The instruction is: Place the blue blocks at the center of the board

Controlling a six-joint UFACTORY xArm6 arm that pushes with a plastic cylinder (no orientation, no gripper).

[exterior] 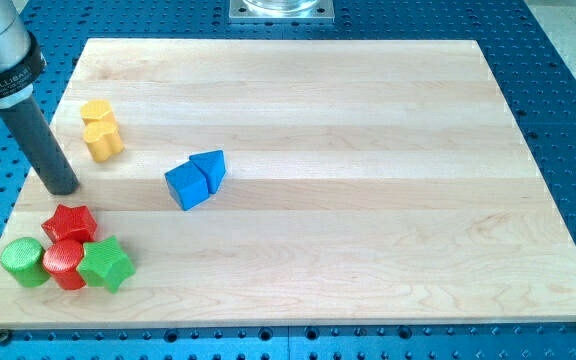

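No claw here, only dark rod cut off at view's top left; my tip [63, 187] resting on pale wooden counter [368, 100], touching nothing. Near it: yellow hexagon block and yellow heart block, pressed together. Below: red star block [71, 222], red cylinder [64, 263], green cylinder [24, 261], green star block [105, 264], clustered. Rightward, left of centre: blue cube [186, 186] touching blue wedge block [210, 167].

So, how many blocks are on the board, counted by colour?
Yellow: 2
Blue: 2
Red: 2
Green: 2
Total: 8 blocks
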